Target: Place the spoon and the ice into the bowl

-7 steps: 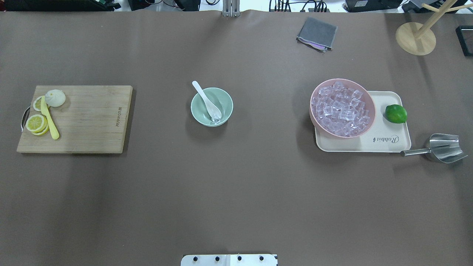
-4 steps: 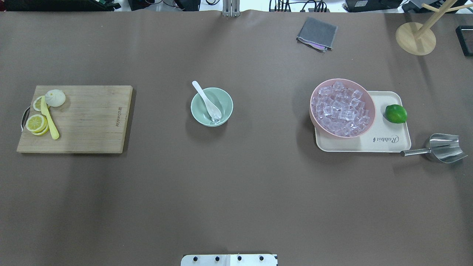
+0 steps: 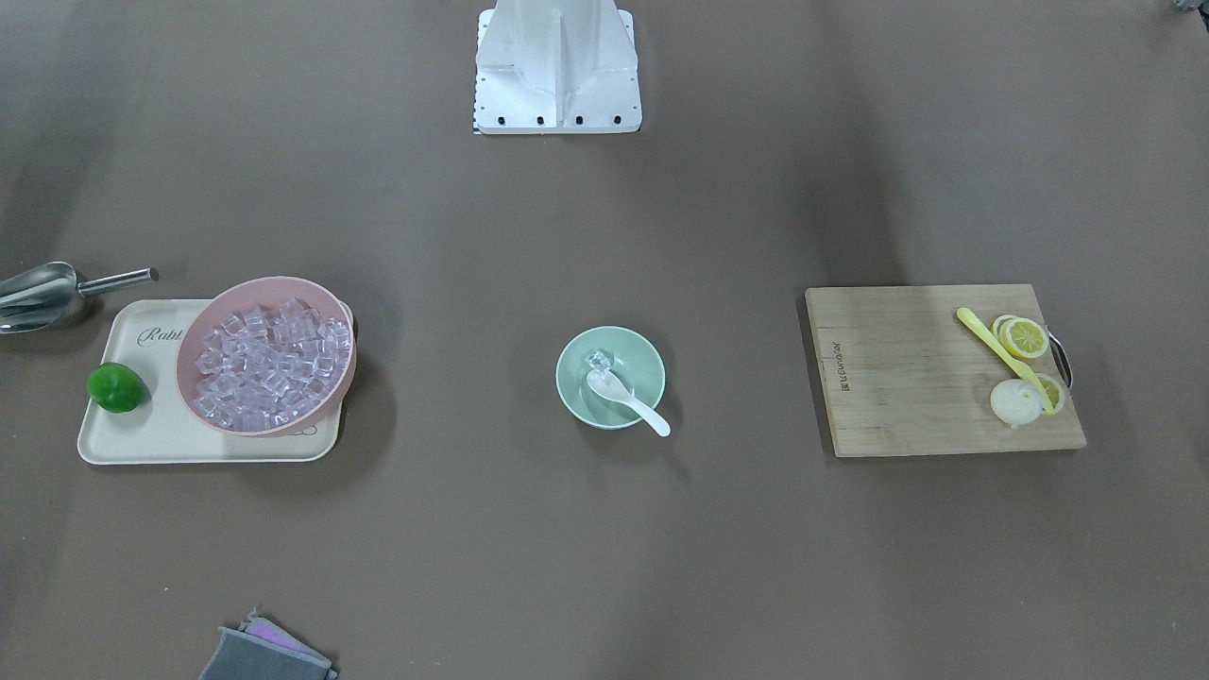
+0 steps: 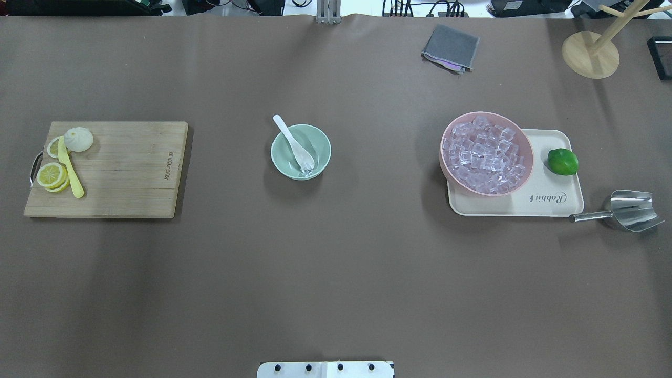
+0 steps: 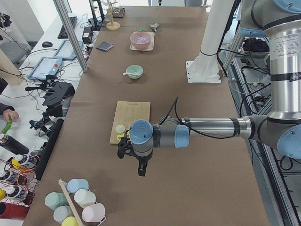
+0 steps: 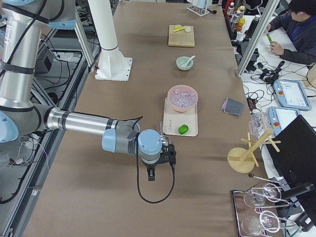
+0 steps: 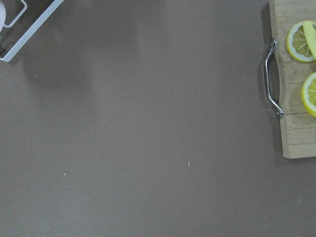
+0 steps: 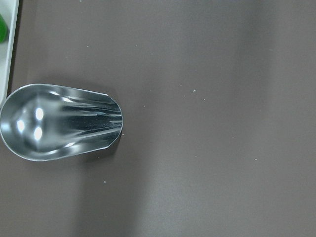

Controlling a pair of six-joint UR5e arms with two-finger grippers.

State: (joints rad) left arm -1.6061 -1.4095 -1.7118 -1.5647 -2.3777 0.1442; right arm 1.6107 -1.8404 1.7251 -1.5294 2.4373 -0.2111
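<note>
The pale mint-green bowl (image 4: 321, 145) stands mid-table; it also shows in the front-facing view (image 3: 645, 364). The white spoon (image 4: 293, 140) lies in it, scoop down inside and handle over the far-left rim. One clear ice cube (image 4: 306, 169) lies in the bowl beside the scoop, also in the front-facing view (image 3: 599, 360). My left gripper (image 5: 141, 170) hangs over bare table beyond the cutting board's end; I cannot tell if it is open. My right gripper (image 6: 151, 175) hangs near the steel scoop, far from the bowl; I cannot tell its state either.
A pink bowl (image 4: 444, 167) heaped with ice cubes sits on a cream tray (image 4: 546, 202) with a lime (image 4: 562, 161). A steel scoop (image 4: 630, 210) lies right of the tray. A cutting board (image 4: 131, 173) with lemon slices and a yellow knife lies left. A grey cloth (image 4: 450, 47) lies far back.
</note>
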